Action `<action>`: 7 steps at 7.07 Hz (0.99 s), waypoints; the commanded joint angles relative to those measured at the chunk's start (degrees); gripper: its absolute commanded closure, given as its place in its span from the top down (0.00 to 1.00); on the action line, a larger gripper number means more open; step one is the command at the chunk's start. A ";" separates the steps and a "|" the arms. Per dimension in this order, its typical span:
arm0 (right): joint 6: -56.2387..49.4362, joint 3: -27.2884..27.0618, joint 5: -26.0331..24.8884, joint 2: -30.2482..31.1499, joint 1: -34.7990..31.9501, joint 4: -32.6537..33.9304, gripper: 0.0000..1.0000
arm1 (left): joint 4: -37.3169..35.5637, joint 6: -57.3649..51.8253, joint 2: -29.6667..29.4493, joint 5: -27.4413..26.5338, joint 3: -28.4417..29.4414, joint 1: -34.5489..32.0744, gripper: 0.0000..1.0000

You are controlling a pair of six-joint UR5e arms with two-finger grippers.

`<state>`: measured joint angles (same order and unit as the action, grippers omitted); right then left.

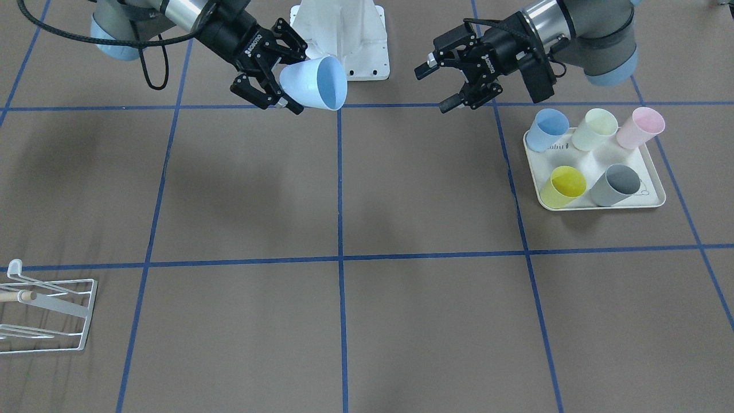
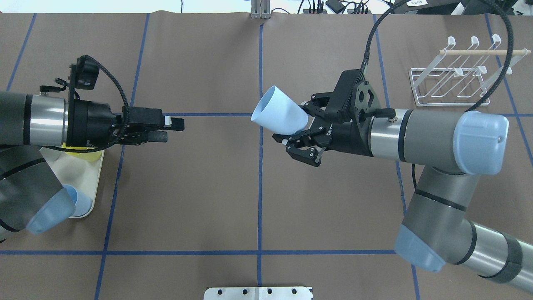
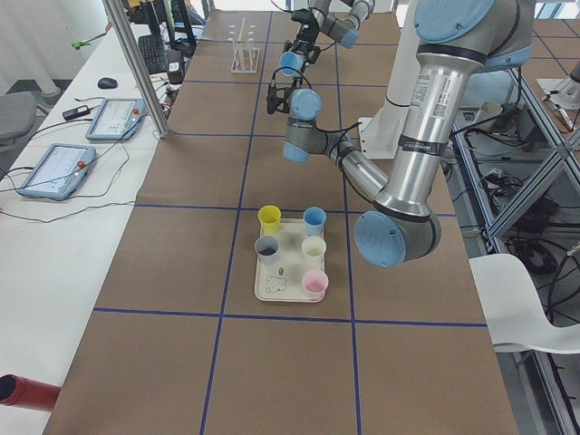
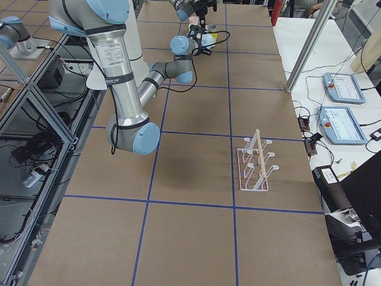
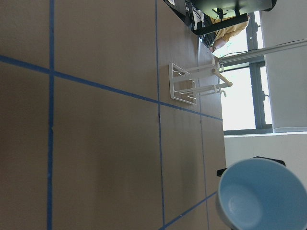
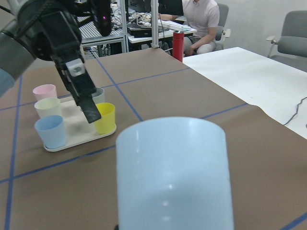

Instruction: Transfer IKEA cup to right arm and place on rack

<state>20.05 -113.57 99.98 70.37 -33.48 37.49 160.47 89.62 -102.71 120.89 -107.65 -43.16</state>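
The light-blue IKEA cup (image 1: pixel 315 83) (image 2: pixel 277 110) hangs tilted above the table's middle, its mouth turned toward the left arm. My right gripper (image 1: pixel 295 80) (image 2: pixel 293 125), on the right arm with the thick ribbed cable, is shut on the cup's base. A gap away, my left gripper (image 1: pixel 434 89) (image 2: pixel 171 130) faces the cup, open and holding nothing. The lower middle of the right wrist view is filled by the cup (image 6: pixel 175 177); the left wrist view shows its mouth (image 5: pixel 264 196). The white wire rack (image 2: pixel 458 75) (image 1: pixel 46 312) (image 4: pixel 256 164) stands on the table's far right side.
A cream tray (image 1: pixel 654 201) (image 3: pixel 272 290) with several coloured cups sits under the left arm. The white robot base (image 1: pixel 344 34) is at the table's near edge. A person (image 6: pixel 201 19) sits beyond a side table, with a red bottle (image 6: pixel 178 45) at the table's end.
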 commanded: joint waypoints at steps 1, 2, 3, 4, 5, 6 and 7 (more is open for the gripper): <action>-3.23 -1.12 9.62 0.47 -10.05 11.92 0.03 | -1.91 -11.25 5.74 0.05 -0.19 -2.97 1.00; -8.48 -1.04 15.36 0.99 -15.33 16.26 0.00 | -2.00 -17.92 8.81 0.31 -0.02 -4.98 1.00; -12.45 -1.13 15.94 1.17 -19.73 22.13 0.00 | -2.00 -22.25 10.93 0.92 0.07 -6.40 1.00; -20.76 -1.13 15.94 0.91 -23.52 30.11 0.00 | -2.00 -25.69 12.52 2.93 0.16 -9.11 1.00; -30.85 -0.69 15.86 0.13 -25.91 38.11 0.00 | -1.74 -29.20 14.28 5.39 0.16 -10.88 1.00; -45.65 0.27 14.03 -0.23 -29.67 42.80 0.00 | -1.65 -29.67 14.90 6.37 -0.19 -11.68 1.00; -57.72 0.37 11.23 0.20 -31.71 45.11 0.00 | -1.65 -29.68 14.91 6.38 -0.11 -11.68 1.00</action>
<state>-22.72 -113.63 113.83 70.46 -62.07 78.22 158.76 60.62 -88.26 126.64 -107.71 -54.31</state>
